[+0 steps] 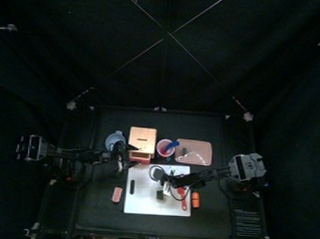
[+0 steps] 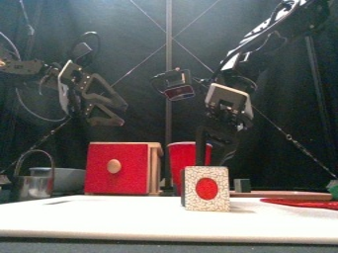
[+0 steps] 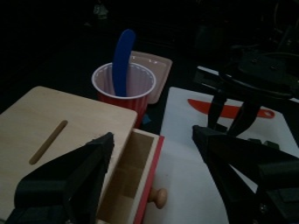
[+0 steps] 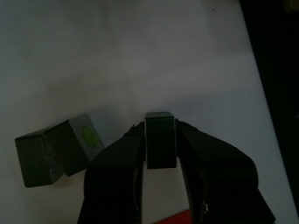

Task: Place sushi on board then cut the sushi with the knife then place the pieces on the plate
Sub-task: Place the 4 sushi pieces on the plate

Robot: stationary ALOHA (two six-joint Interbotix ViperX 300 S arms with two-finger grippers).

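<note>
On the flat white cutting board (image 1: 144, 196) you have two toy sushi blocks side by side, standing upright, with dark green sides and a speckled white face with a red round centre turned to the table's front. From the right wrist camera the same blocks sit on bare white board, just beside your right tool (image 4: 160, 140) and not touching it. That right tool (image 2: 211, 148) hangs low over the board, a little above and behind the blocks. Its jaws are partly open, and you can see another dark block between the tips.

A red toy knife (image 2: 297, 203) lies flat on the board to the right of the blocks, well clear of them. Behind the board stands a red cup (image 1: 169, 148) with a blue toy knife (image 3: 122, 57) upright in it. The flat pink tray (image 1: 198, 153) lies just right of the cup. The pale wooden box with a red drawer front (image 2: 122, 168) stands just left of the cup.

Your left tool (image 3: 152, 144) hovers above that box with its jaws spread wide, holding nothing. A round metal cutter with a wire handle (image 2: 38, 180) stands at the table's far left. A small orange toy (image 1: 117, 194) lies on the table right of the board.
</note>
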